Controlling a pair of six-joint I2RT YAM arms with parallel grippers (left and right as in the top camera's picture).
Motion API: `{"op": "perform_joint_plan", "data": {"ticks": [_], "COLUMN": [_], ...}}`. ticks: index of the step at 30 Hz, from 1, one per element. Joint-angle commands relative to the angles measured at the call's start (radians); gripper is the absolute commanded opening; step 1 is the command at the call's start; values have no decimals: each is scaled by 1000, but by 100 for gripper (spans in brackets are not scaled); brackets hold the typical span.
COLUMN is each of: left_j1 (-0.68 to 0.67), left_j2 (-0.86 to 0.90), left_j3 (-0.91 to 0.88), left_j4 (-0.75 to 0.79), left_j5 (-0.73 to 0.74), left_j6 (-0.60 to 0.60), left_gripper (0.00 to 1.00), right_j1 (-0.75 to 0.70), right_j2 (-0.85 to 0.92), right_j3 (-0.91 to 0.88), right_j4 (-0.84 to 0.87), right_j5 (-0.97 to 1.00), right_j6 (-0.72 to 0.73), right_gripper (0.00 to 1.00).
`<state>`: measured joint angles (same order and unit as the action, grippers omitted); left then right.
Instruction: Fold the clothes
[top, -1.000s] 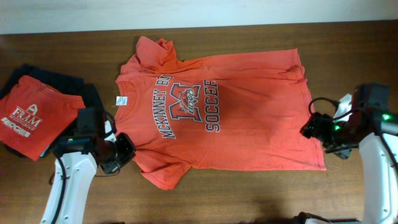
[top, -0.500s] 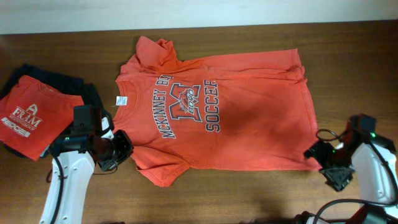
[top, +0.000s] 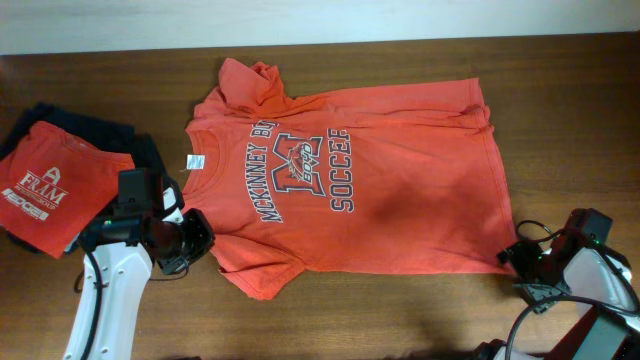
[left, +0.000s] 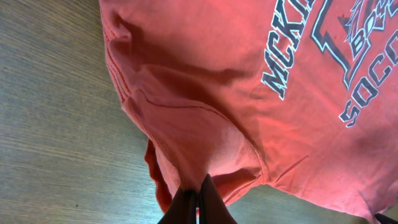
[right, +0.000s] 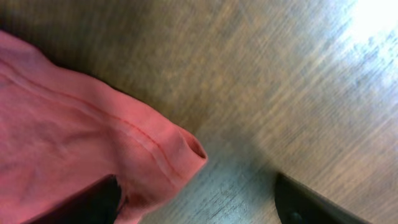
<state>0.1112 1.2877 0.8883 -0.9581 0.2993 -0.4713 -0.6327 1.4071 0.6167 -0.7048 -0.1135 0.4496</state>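
Lying flat, T-shirt (top: 380, 190) sleeve pinched by left gripper (left: 198, 208), hem corner between wide-open right gripper (right: 198, 199).

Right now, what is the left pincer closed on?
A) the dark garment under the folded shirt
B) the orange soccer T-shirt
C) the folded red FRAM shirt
B: in the left wrist view the left pincer is shut, and the cloth of the orange soccer T-shirt gathers in folds into its tips.

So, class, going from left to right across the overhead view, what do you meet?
folded red shirt → left gripper → orange T-shirt → right gripper
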Motion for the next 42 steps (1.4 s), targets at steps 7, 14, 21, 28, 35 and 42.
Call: {"op": "perform_joint_plan", "data": {"ticks": [7, 14, 21, 28, 35, 42], "left_j1": [5, 5, 5, 5, 5, 5], "left_j2": [-12, -13, -64, -116, -116, -116], "left_j3": [19, 19, 24, 51, 51, 51], "left_j4": [0, -29, -91, -91, -91, -91], "left_j5": [-7, -7, -8, -45, -45, -45], "left_j6": [17, 54, 54, 54, 55, 55], "left_gripper": [0, 1, 0, 1, 1, 0], "right_j1": [-4, -3, -3, -3, -3, -3], "right_j2": [35, -32, -232, -215, 24, 169], "right_j3": [-23, 48, 142, 147, 100, 100], "right_j4": [6, -116, -278, -274, -149, -65], "right_j5": [-63, -68, -71, -65, -37, -36], "right_j6": [-37, -105, -105, -104, -48, -47], "right_gripper": [24, 4, 4, 42, 52, 44]}}
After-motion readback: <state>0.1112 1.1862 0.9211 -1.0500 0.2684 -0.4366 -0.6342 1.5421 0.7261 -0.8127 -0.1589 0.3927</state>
